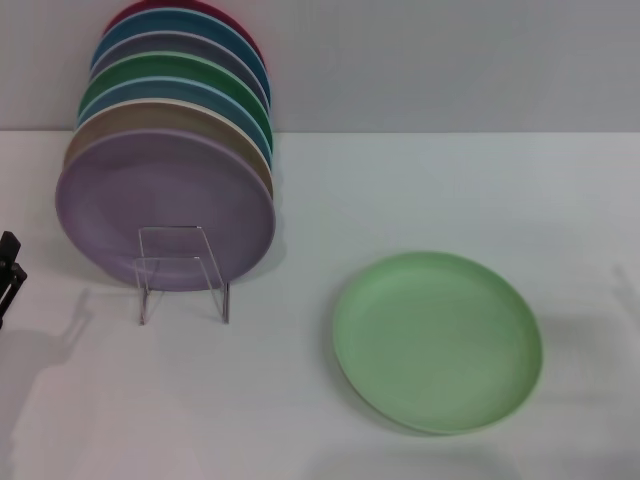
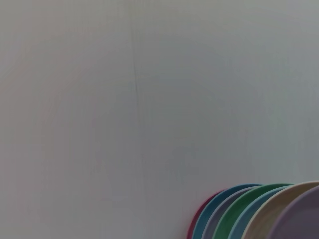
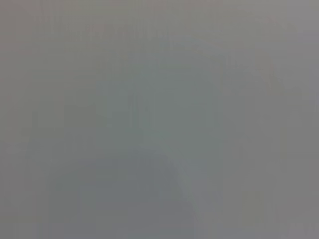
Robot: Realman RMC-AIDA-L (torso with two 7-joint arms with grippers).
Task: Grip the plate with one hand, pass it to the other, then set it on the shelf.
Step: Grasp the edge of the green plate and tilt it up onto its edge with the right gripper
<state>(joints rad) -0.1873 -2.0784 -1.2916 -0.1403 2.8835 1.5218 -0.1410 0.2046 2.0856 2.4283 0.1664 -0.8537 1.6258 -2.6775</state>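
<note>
The pale mint-green plate (image 1: 437,341) lies flat on the white table, right of centre in the head view, with nothing touching it. The metal wire shelf (image 1: 183,272) stands at the left. It holds a row of upright plates with a lilac plate (image 1: 160,195) at the front. A black part of my left gripper (image 1: 9,272) shows at the far left edge, beside the shelf and far from the mint plate. My right gripper is out of view. The right wrist view shows only a plain grey surface.
Behind the lilac plate stand several more plates, among them a beige one (image 1: 150,118), a darker green one (image 1: 180,68) and a red one (image 1: 165,8). Their rims also show in the left wrist view (image 2: 264,214). A pale wall runs along the back of the table.
</note>
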